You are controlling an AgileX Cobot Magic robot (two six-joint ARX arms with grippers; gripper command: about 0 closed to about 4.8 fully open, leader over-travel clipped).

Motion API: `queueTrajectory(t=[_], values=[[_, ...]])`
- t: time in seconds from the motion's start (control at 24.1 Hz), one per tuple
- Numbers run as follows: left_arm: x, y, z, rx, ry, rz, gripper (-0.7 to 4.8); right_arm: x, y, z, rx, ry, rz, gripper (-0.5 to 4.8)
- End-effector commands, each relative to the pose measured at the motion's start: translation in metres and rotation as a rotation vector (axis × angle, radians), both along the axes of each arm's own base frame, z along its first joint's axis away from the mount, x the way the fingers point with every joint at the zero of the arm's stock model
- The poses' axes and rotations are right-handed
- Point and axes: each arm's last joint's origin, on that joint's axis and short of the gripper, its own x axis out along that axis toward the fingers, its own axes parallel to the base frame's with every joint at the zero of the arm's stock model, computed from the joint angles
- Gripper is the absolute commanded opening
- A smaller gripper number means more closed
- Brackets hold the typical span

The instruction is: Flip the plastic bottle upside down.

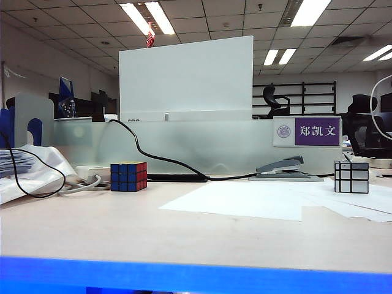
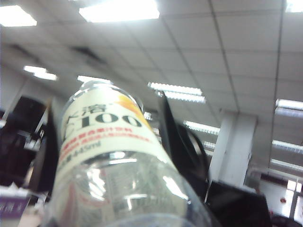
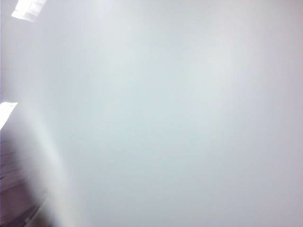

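The plastic bottle (image 2: 109,156) fills the left wrist view, clear, with a white and yellow label printed "100". It points away from the camera toward the ceiling, and its cap does not show. My left gripper (image 2: 108,113) is shut on it, with a black finger (image 2: 176,137) against its side. The right wrist view is only a pale grey blur, so my right gripper is not visible there. The exterior view shows the table with no bottle and no gripper.
On the table stand a coloured puzzle cube (image 1: 128,176) at the left and a silver mirror cube (image 1: 351,176) at the right. A grey stapler (image 1: 285,168) and white paper sheets (image 1: 245,199) lie between them. A black cable (image 1: 153,156) runs along a white partition (image 1: 184,79).
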Motion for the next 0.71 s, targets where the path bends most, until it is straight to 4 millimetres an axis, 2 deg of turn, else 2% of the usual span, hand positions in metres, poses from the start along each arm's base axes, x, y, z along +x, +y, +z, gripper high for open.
queueTrajectory(t=[0.04,0.25,0.41,0.58,0.71], values=[[0.004,-0.001,-0.004,0.032,0.041,0.008,-0.06,0.012,-0.023,0.016,0.065,-0.043,-0.054,4.79],[0.006,-0.001,-0.005,0.049,0.046,0.018,-0.06,0.030,-0.053,0.028,0.067,-0.093,-0.120,4.79],[0.021,-0.004,-0.007,0.150,0.140,0.008,-0.06,0.048,-0.083,0.036,0.055,-0.138,-0.202,4.79],[0.044,-0.009,0.020,0.285,0.164,-0.041,-0.06,0.063,-0.107,0.036,-0.114,-0.218,-0.210,4.79],[0.075,-0.015,0.047,0.413,0.199,-0.113,-0.06,0.065,-0.118,0.036,-0.224,-0.279,-0.171,4.79]])
